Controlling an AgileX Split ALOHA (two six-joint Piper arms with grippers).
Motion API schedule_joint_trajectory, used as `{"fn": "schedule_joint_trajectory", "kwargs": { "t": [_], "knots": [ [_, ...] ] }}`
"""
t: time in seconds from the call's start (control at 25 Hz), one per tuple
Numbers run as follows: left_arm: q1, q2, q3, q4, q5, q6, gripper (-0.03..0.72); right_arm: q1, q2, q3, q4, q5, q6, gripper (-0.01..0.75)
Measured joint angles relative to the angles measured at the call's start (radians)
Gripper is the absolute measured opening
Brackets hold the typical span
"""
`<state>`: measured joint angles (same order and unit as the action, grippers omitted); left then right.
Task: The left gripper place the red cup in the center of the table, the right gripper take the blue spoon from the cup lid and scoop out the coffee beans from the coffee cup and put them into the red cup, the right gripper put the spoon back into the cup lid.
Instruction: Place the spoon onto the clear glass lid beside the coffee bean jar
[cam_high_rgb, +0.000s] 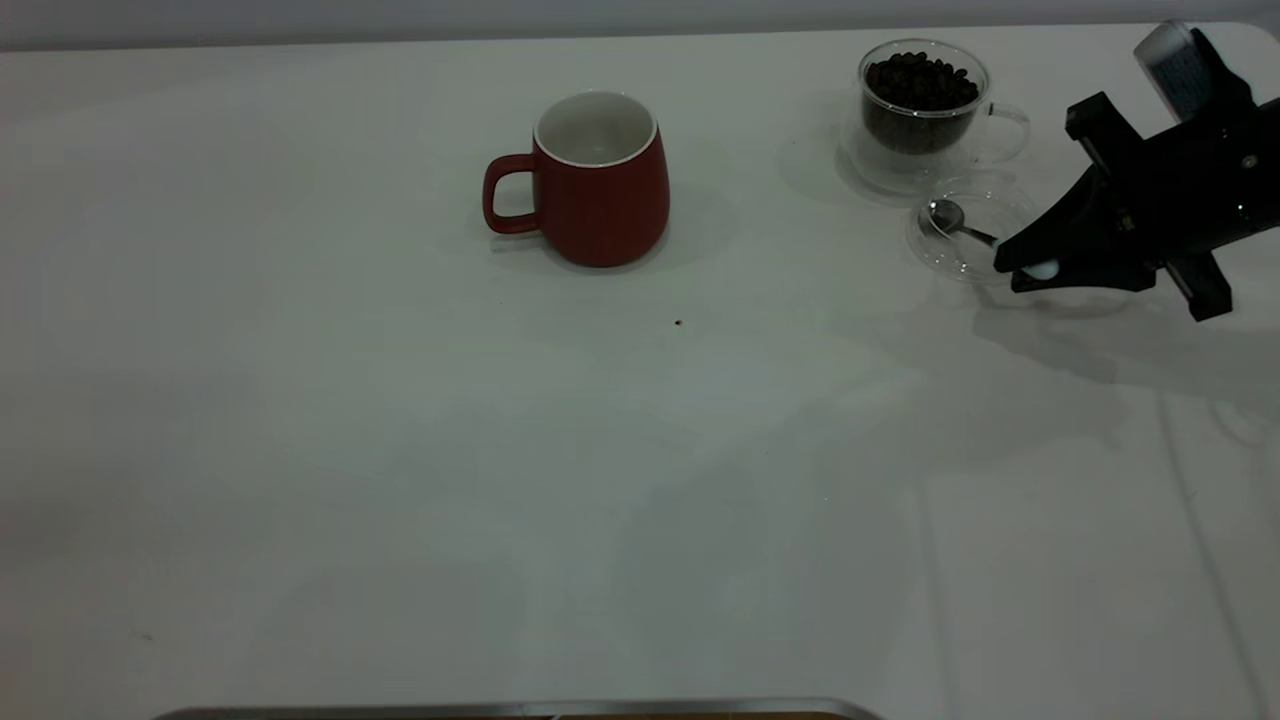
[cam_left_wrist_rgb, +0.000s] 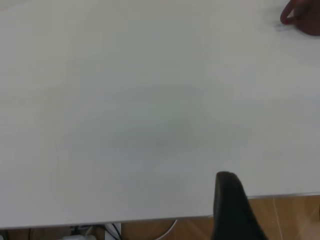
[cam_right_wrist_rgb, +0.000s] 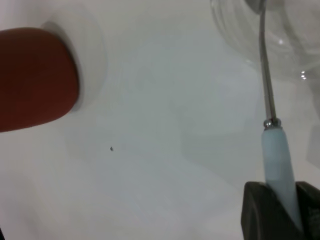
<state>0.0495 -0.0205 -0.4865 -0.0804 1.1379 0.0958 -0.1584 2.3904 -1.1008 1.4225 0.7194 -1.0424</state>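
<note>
The red cup (cam_high_rgb: 600, 190) stands upright near the table's middle, its handle toward the left; it also shows in the right wrist view (cam_right_wrist_rgb: 35, 80) and at the edge of the left wrist view (cam_left_wrist_rgb: 305, 15). My right gripper (cam_high_rgb: 1030, 265) is shut on the light-blue handle of the spoon (cam_right_wrist_rgb: 277, 160). The spoon's metal bowl (cam_high_rgb: 943, 215) rests in the clear glass cup lid (cam_high_rgb: 925, 250). The glass coffee cup (cam_high_rgb: 920, 110), full of coffee beans, stands just behind the lid. My left gripper is outside the exterior view; one of its fingers (cam_left_wrist_rgb: 229, 192) shows over the table's edge, holding nothing.
A small dark speck (cam_high_rgb: 679, 322) lies on the white table in front of the red cup; it also shows in the right wrist view (cam_right_wrist_rgb: 111, 148). A metal strip (cam_high_rgb: 520, 708) runs along the near table edge.
</note>
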Motion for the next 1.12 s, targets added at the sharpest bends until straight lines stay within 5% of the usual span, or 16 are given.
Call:
{"fn": "schedule_joint_trajectory", "kwargs": {
  "t": [1.12],
  "knots": [
    [0.0,0.0,0.0,0.0,0.0,0.002,0.474,0.006,0.038,0.0,-0.051,-0.01,0.028,0.13]
  ]
}}
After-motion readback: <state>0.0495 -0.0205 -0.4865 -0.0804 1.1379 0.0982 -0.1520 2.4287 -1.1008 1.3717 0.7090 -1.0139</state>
